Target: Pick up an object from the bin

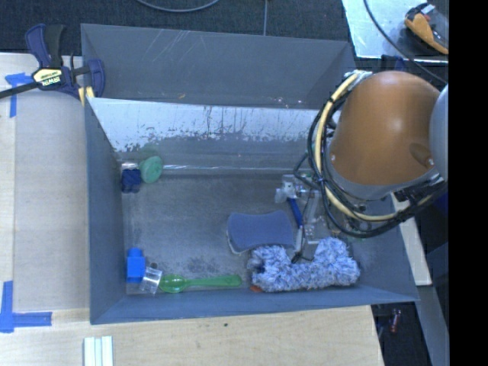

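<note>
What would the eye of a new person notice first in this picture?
The orange wrist dome at the right, with the claw beneath it at the edge of a fluffy blue-and-white duster in the grey bin's near right corner. Next, a green plastic spoon lying along the near wall.

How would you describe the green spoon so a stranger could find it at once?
Start at the grey bin and go to its near wall, along the bottom of the view. There, between the blue block at the left corner and the fluffy blue-and-white duster, lies the green spoon. It alone is long, thin and green; its neighbours are chunky or shaggy.
</note>
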{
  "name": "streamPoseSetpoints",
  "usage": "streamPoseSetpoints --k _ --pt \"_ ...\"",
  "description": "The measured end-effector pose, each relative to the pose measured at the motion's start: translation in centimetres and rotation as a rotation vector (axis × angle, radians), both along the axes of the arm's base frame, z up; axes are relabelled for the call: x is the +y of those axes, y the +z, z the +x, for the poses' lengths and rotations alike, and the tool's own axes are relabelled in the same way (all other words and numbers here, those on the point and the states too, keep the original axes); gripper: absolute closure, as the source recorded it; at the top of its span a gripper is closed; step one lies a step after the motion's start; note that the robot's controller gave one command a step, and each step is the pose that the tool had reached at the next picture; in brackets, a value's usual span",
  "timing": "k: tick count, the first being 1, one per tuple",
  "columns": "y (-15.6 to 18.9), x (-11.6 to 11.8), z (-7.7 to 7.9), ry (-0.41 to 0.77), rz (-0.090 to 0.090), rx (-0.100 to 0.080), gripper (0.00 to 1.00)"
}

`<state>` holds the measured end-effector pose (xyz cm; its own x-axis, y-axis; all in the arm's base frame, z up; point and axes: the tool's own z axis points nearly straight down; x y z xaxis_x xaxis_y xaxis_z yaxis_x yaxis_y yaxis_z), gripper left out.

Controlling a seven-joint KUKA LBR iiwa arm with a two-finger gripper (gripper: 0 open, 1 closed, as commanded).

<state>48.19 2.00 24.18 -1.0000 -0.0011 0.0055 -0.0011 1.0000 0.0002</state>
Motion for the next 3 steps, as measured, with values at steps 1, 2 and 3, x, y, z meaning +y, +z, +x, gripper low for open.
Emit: streamPoseSetpoints --k 1,2,3 --pt "0.4 0.0 0.1 -0.001 0.000 -0.009 0.00" --pt "-8.4 -5.1 1.2 -0.276 -0.002 -0.003 0.00" --pt "-8.2 -7.4 2.8 0.115 0.000 -0.014 0.00"
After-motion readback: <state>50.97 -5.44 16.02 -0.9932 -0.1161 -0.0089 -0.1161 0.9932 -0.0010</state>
